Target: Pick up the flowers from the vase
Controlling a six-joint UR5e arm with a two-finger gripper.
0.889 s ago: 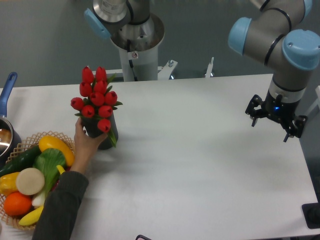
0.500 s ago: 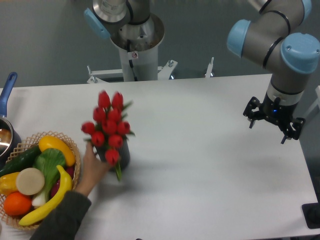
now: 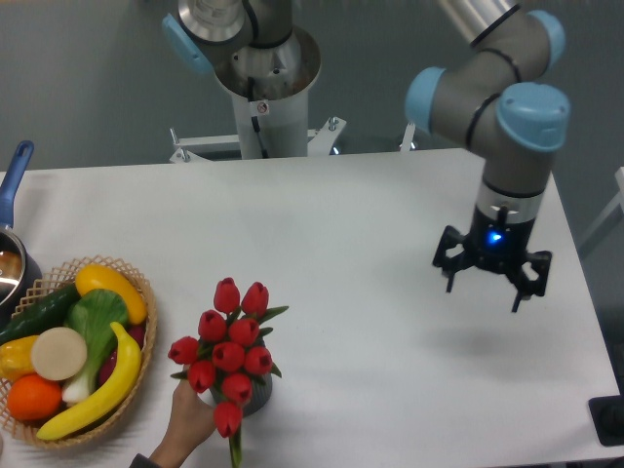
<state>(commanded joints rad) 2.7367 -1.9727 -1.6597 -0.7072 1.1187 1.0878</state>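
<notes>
While the pan [image 3: 12,216] sits at the far left edge and the basket [image 3: 136,281] of fruit and vegetables lies just inside it, your target is further along: the flowers [image 3: 228,346] stand near the front edge of the counter [image 3: 351,234], their stems down in the vase [image 3: 255,398], most of which is hidden behind the blooms. A person's hand [image 3: 187,421] is touching the vase from its 7 o'clock side. The bunch stands roughly upright, its long axis tilted a little, heads on top.

Moving right, you reach the fingers [image 3: 492,270], hanging above the counter well apart from the flowers, spread open and holding nothing. From the fingers the flowers lie at about 8 o'clock, across bare counter. Nothing stands between them, so the path looks free.

What you should weigh is the hand: it is on the far side of the vase from your approach, yet close enough that a grip low on the stems may meet it. Wait for it to withdraw, or grip higher, just beneath the heads.
</notes>
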